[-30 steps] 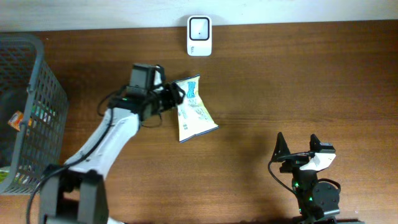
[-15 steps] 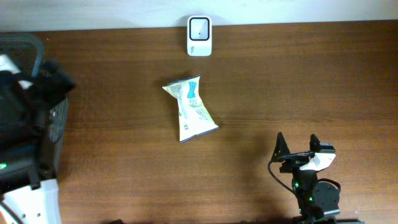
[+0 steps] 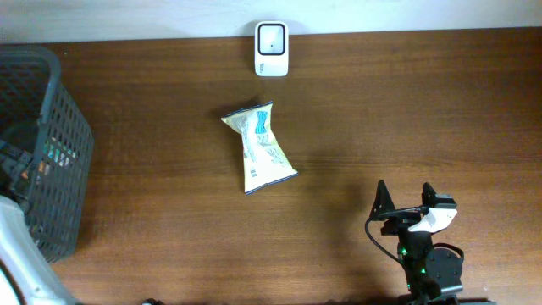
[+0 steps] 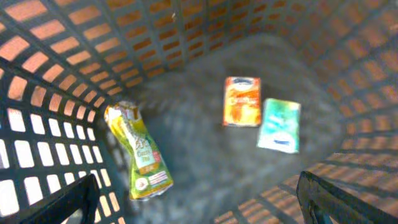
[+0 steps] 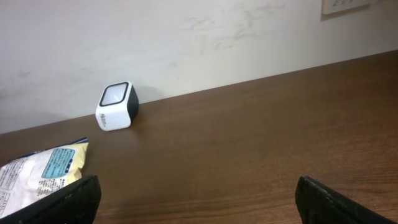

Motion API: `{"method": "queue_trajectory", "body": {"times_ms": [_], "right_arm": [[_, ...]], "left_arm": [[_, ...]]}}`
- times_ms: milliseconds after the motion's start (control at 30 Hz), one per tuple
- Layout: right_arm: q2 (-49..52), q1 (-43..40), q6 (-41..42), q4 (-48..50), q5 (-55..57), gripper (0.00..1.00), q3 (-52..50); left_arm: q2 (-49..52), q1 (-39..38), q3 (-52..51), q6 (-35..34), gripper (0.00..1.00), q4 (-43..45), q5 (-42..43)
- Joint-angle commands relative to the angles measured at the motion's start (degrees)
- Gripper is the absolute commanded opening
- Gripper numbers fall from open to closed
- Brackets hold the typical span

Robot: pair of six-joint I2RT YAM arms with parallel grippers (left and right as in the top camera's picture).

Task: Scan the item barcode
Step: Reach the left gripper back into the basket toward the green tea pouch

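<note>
**Packet lies alone mid-table, both jaws released and well away**

The packet (image 3: 258, 148) lies flat on the table (image 3: 423, 110), near the scanner (image 3: 272, 37) at the far edge, with neither arm touching it. The left jaws hang spread wide and empty inside the basket (image 3: 51, 85) at the table's left end, well apart from the packet. Below them on the basket floor lie a green pouch (image 4: 140, 155), an orange pack (image 4: 242, 101) and a teal pack (image 4: 280, 124), all blurred. The right jaws stand wide apart and empty at the near right of the table, with the packet ahead and off to their left. From the right wrist only a corner of the packet shows, cut off at the lower left, with the scanner beyond it against the wall (image 5: 186, 37). From overhead the left jaws are out of view past the left edge, and the left arm (image 3: 21, 254) is cut by the frame edge. The packet's print is too small to read.
</note>
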Motion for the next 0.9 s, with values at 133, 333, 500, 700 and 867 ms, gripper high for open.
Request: {"method": "queue_trajectory", "body": {"times_ms": [133, 333, 500, 700, 867], "right_arm": [[-0.22, 0.26, 0.44, -0.44, 0.28, 0.99, -0.31], [-0.17, 0.24, 0.44, -0.44, 0.28, 0.99, -0.31], [-0.15, 0.26, 0.44, -0.44, 0.28, 0.99, -0.31], [-0.17, 0.26, 0.44, -0.46, 0.28, 0.99, -0.31], [-0.15, 0.26, 0.44, -0.44, 0.28, 0.98, -0.31]], "left_arm": [[6.47, 3.17, -0.31, 2.67, 0.99, -3.28, -0.57], [8.87, 6.21, -0.31, 5.42, 0.99, -3.78, -0.07], [9.05, 8.68, -0.15, 5.42, 0.99, -2.84, 6.80], [9.64, 10.08, -0.17, 5.40, 0.99, -3.56, 8.92], [13.11, 13.16, -0.22, 5.40, 0.99, -5.55, 8.92]]}}
